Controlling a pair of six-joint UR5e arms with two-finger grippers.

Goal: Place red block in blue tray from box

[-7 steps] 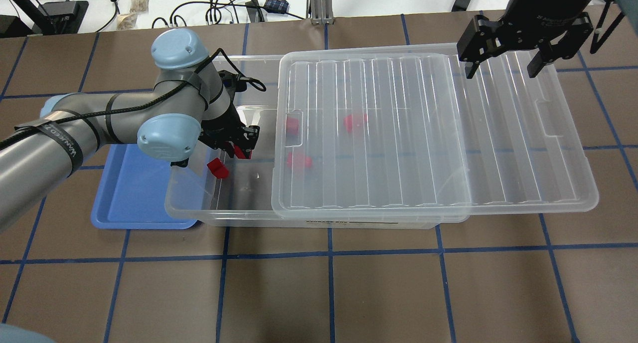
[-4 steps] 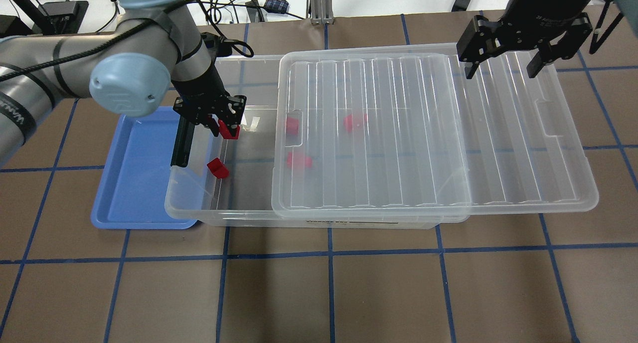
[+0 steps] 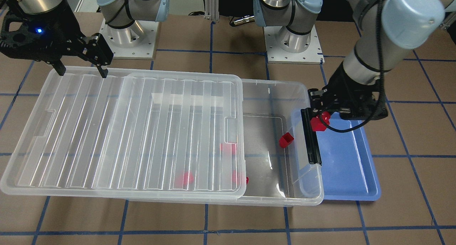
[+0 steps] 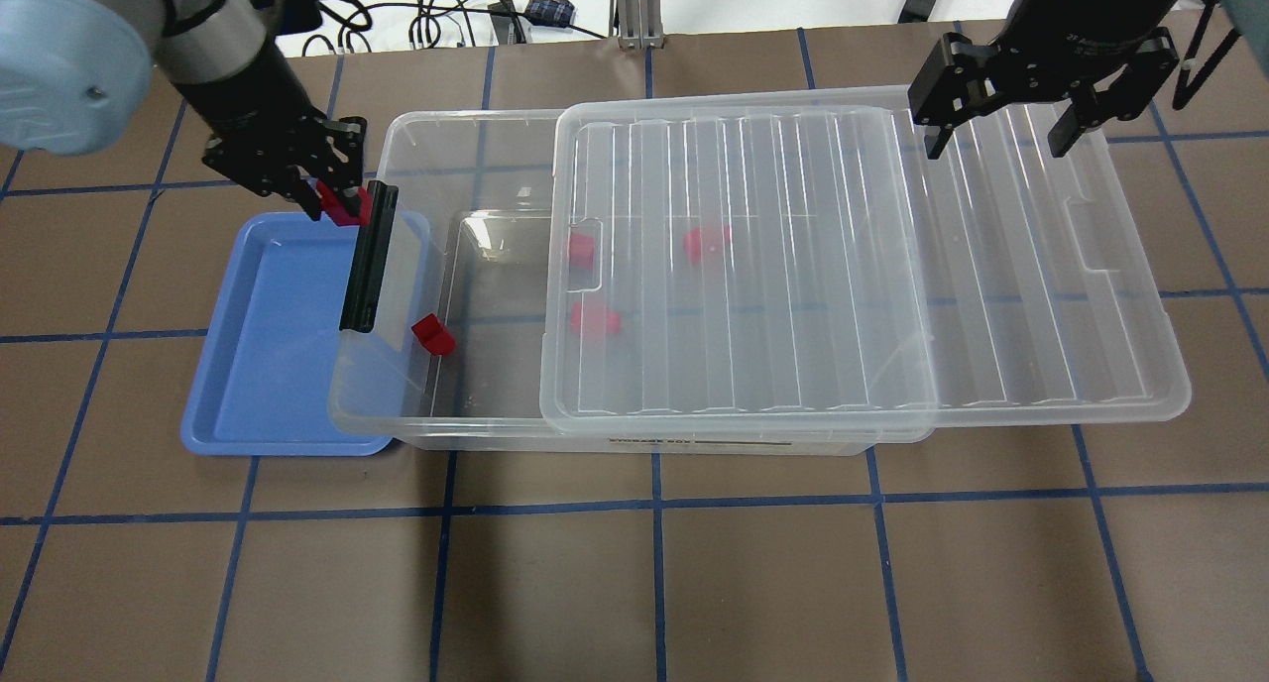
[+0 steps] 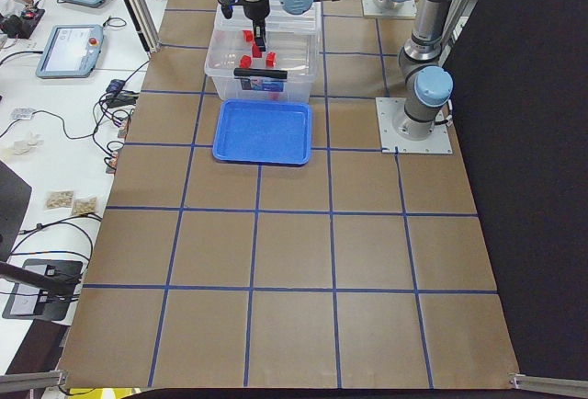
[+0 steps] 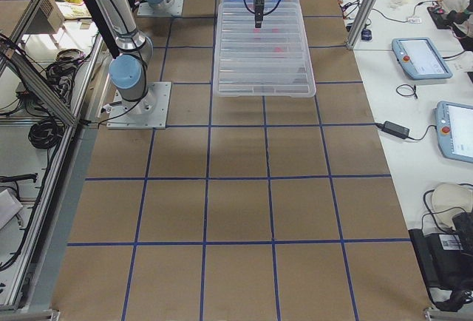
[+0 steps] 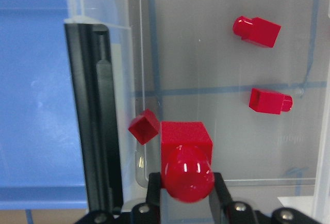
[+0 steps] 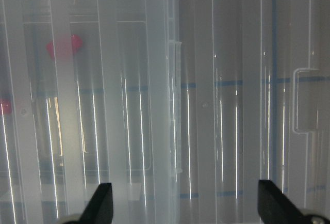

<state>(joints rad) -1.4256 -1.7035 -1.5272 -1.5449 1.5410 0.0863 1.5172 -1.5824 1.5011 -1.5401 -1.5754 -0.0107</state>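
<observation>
My left gripper [image 4: 333, 203] is shut on the red block [image 4: 349, 207], a cube with a round stud. It holds the block in the air over the box's black latch bar [image 4: 369, 256], at the far corner of the blue tray [image 4: 260, 375]. The left wrist view shows the block [image 7: 185, 157] between the fingers, with the tray [image 7: 31, 105] to its left. The clear box [image 4: 397, 426] has its ribbed lid [image 4: 744, 266] slid to the right. My right gripper [image 4: 996, 132] is open and empty above the lid's far right corner.
A hollow red square piece [image 4: 433, 334] lies in the box's uncovered end. Three more red pieces [image 4: 706, 243] [image 4: 595, 319] [image 4: 582, 248] show through the lid. The tray sits against the box's latch end. Cables lie beyond the table's far edge.
My left arm has risen out of the box with the red block and moved left and back, from over the box floor to over the latch end. The right arm has not moved.
</observation>
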